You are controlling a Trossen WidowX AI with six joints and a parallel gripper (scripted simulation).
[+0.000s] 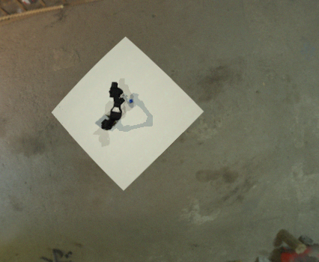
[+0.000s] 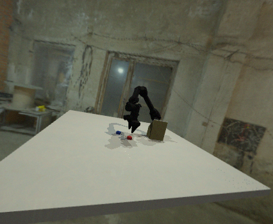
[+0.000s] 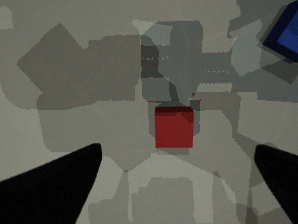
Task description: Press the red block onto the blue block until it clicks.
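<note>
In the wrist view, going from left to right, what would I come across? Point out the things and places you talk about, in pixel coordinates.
One gripper finger (image 3: pixel 55 187), then the red block (image 3: pixel 174 129), then the blue block (image 3: pixel 289 35) at the upper right edge.

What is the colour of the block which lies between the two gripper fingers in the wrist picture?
Red; the wrist view shows it best.

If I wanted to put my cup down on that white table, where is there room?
The broad near part of the white square table, between the small red block and the near edge. It's crowded around that block, the small blue block and the black arm's pincer.
</note>
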